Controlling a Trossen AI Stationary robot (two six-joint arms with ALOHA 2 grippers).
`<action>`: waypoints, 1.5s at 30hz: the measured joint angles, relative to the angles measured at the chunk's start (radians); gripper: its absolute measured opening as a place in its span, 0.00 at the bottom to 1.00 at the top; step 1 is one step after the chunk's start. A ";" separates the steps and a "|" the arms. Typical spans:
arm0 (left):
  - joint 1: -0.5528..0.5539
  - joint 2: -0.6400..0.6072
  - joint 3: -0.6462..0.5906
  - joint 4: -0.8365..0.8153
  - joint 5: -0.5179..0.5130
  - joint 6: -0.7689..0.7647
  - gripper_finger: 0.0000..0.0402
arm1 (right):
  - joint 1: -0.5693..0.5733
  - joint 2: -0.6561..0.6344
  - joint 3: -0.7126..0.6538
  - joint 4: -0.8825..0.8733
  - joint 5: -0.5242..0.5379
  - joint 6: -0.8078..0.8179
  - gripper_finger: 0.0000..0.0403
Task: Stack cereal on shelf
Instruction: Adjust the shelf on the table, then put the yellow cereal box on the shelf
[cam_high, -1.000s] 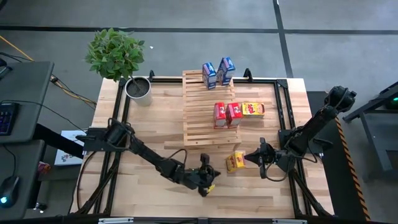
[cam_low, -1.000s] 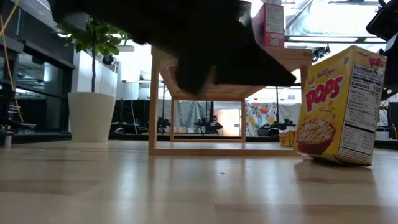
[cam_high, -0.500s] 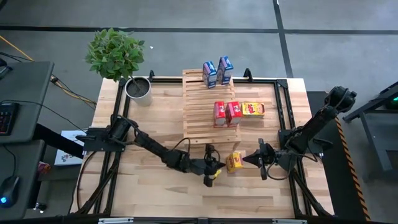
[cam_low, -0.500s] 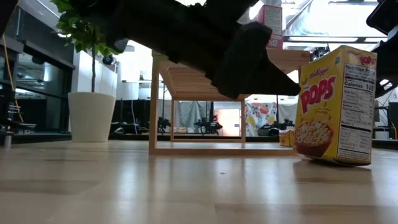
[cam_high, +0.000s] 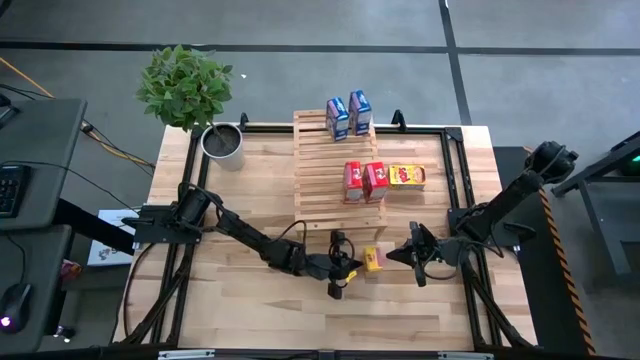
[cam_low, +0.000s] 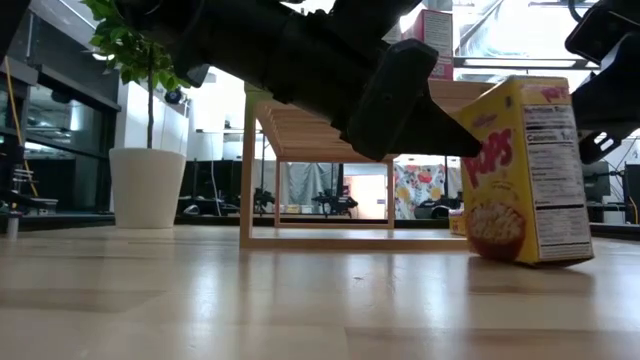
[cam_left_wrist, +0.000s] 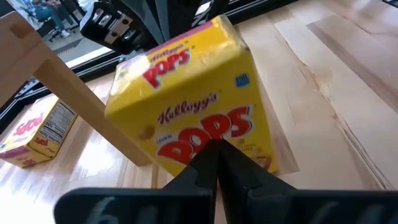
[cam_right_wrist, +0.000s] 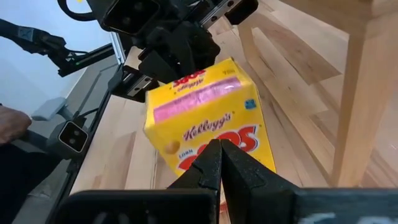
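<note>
Near the front edge of the shelf (cam_high: 336, 175), on the plank desk (cam_high: 250, 190), one yellow Pops box (cam_high: 373, 260) stands upright, squeezed between the two arms. From the left, the left claw (cam_high: 349, 268) reaches in with its fingers pressed shut, the closed tip just at the box's printed front; in the left wrist view the joined fingers (cam_left_wrist: 214, 163) point straight at the red "POPS" lettering on the box (cam_left_wrist: 193, 102). From the other side, the right claw (cam_high: 403, 256) is likewise closed, its tip at or just beside the opposite face, and its wrist view shows shut fingers (cam_right_wrist: 217, 167) aimed at the same box (cam_right_wrist: 208, 118). Neither claw grips anything. I cannot tell whether either tip actually touches the cardboard.

Seen from desk height, the box (cam_low: 520, 170) sits with its nutrition panel turned toward the camera, slightly tilted, with the dark left arm (cam_low: 330, 60) crossing overhead in front of the slatted rack (cam_low: 300, 140).

Up on the shelf, two blue boxes (cam_high: 348, 112) stand side by side at the far end. Two red boxes (cam_high: 364, 182) stand together at the shelf's right side, and a second yellow box (cam_high: 406, 176) lies just beside them on its side. A potted plant (cam_high: 190, 90) sits at the desk's far left corner.
</note>
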 joint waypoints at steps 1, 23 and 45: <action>0.000 0.000 0.000 0.000 0.000 0.000 0.00 | 0.000 0.000 0.000 0.000 0.000 0.000 0.00; -0.096 -0.356 -0.224 -0.303 0.079 -0.129 0.00 | 0.061 -0.017 0.502 -0.865 0.209 0.142 0.00; -0.229 -0.963 -0.534 -0.156 0.067 -0.174 0.00 | -0.052 0.770 1.614 -1.921 -0.177 0.801 0.00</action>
